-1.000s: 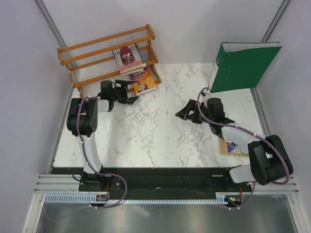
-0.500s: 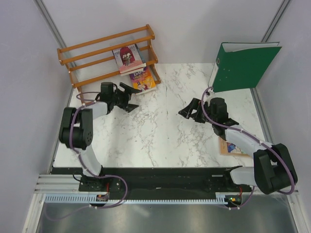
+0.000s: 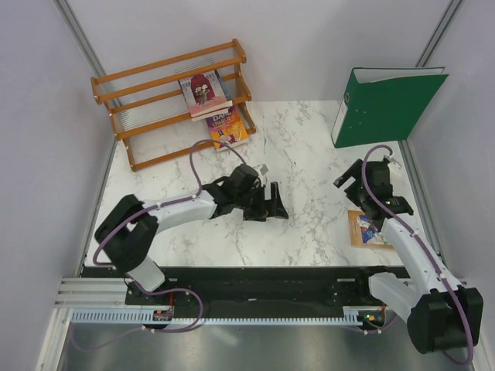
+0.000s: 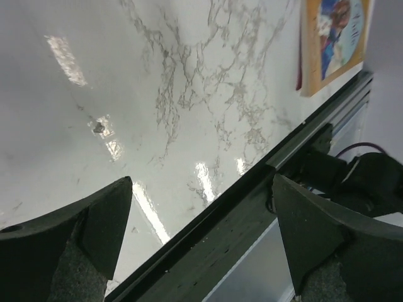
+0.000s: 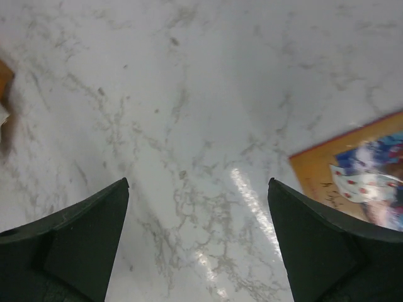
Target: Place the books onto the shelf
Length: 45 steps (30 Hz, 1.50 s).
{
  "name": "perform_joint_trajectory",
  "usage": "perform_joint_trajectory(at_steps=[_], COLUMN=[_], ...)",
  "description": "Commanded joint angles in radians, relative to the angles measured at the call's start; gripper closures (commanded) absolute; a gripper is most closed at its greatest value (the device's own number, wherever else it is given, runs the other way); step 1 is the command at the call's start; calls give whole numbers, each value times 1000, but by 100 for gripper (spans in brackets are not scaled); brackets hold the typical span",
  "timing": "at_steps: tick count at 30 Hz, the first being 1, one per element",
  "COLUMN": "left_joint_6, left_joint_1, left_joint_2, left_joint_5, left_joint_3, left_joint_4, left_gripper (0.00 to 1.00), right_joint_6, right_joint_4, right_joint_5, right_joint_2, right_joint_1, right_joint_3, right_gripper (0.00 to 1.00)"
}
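The shelf (image 3: 147, 108), an orange-brown slatted rack, stands at the far left. A pink-maroon book (image 3: 203, 93) rests on its slats. A yellow-purple book (image 3: 227, 128) lies on the table against its right end. An orange book (image 3: 365, 229) lies flat near the right front edge, partly under my right arm; it also shows as the orange book (image 4: 334, 38) and the orange book (image 5: 362, 170). My left gripper (image 3: 272, 202) (image 4: 201, 189) hangs open over mid-table, nothing between its fingers. My right gripper (image 3: 357, 176) (image 5: 198, 189) is open and empty above bare marble, just beyond the orange book.
A big green ring binder (image 3: 387, 104) stands upright at the far right. The marble table (image 3: 302, 147) ends in a black rail (image 4: 252, 220) at the front, which fills the lower part of the left wrist view. Grey walls close in both sides.
My left arm swung away from the shelf, right and nearer, to mid-table. My right arm drew back to the right, toward the orange book. Both grippers stayed open.
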Motion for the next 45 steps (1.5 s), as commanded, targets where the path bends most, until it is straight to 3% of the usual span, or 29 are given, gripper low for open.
perform_joint_trajectory(at_steps=[1,6,9,15,19,30,38,41,45], left_joint_6=[112,119,119,125,132,122,135,147,171], left_joint_1=[-97,-152,-163,-166,-166,-166,-166,-165,-165], left_joint_2=[156,265,298,321,325,339,324,324,328], left_joint_5=[-37,-8,6,32,38,67,58,54,52], left_joint_3=[158,313,345,358,354,327,305,311,319], left_joint_4=[-54,-76,-77,-77,-76,-51,-51,-57,-79], left_gripper=[3,3,3,3,3,3,3,3,3], right_joint_6=[63,-9,-40,-159,-218,-227,-215,-218,-242], right_joint_4=[-401,-478,-495,-413,-387,-267,-178,-117,-87], right_joint_5=[380,447,332,-8,-47,8,-165,-257,-208], right_joint_2=[-71,-123,-65,27,110,289,426,452,481], right_joint_1=[-57,-241,-345,-761,-948,-1011,-1039,-1033,-910], right_joint_3=[93,76,93,-22,27,36,61,67,140], right_gripper=[3,6,6,7,7,6,7,16,16])
